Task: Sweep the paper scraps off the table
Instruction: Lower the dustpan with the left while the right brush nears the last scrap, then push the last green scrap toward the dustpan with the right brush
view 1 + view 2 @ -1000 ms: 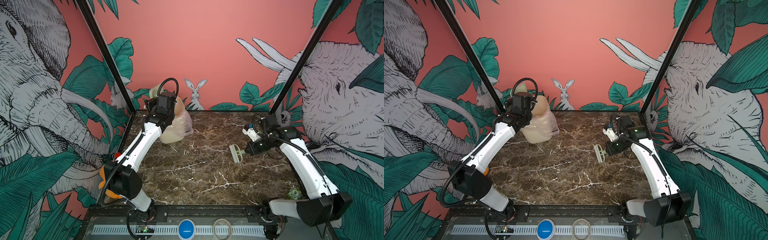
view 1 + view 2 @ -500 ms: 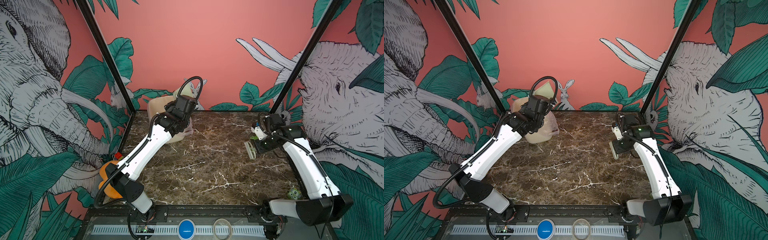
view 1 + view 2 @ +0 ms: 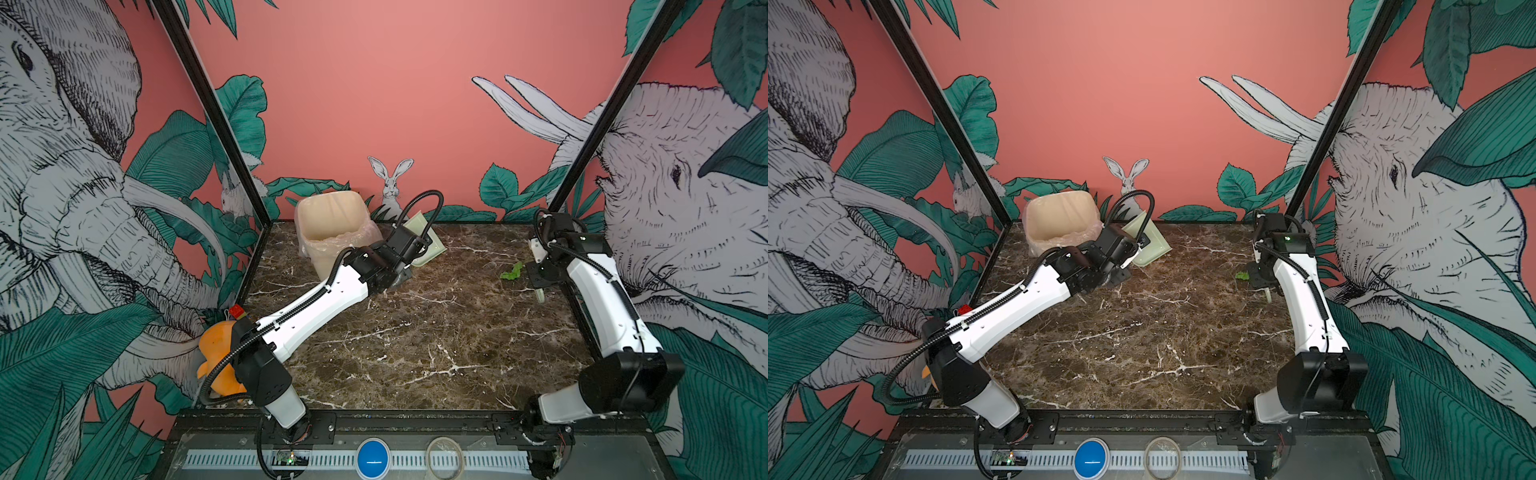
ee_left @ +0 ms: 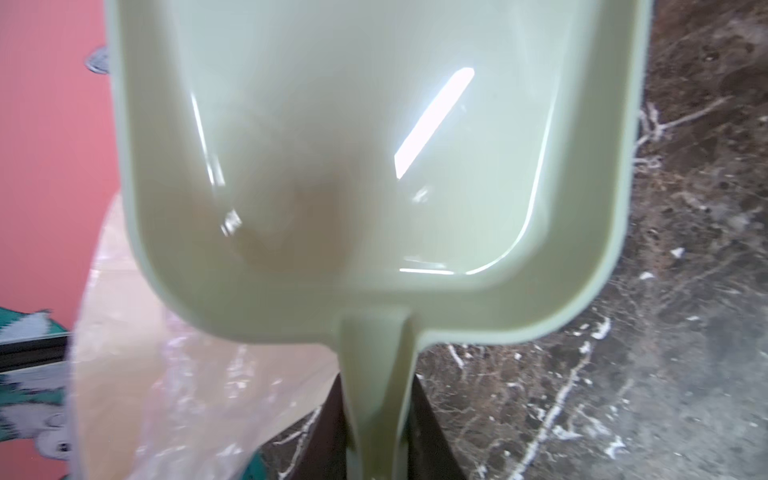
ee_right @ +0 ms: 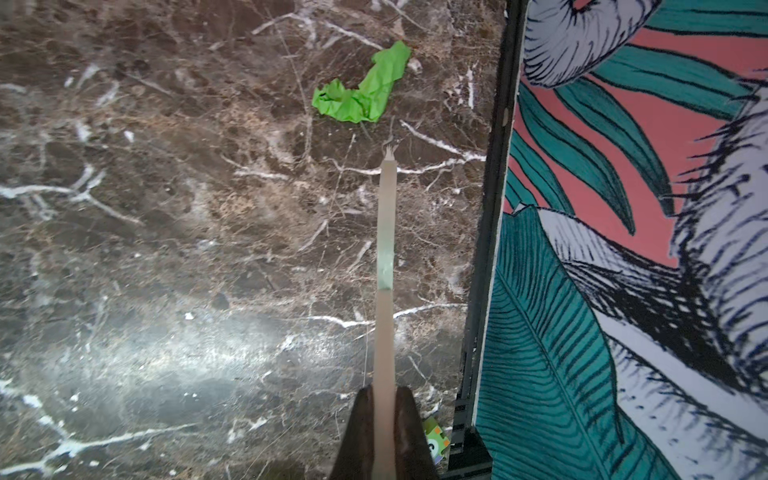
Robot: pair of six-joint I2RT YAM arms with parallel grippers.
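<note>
Brush (image 5: 384, 266), dustpan (image 4: 374, 166) shifted right; green scrap (image 5: 361, 89) on marble table (image 3: 415, 353).

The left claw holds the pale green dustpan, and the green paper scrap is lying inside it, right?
Not quite. The left claw does hold the dustpan, but the left wrist view shows it empty. The green paper scrap lies on the table near the brush, as the right wrist view shows.

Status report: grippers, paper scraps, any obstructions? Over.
Left gripper shut on dustpan handle, beside bin. Right gripper shut on brush. One green scrap on table, just beyond brush tip. Nothing between them.
</note>
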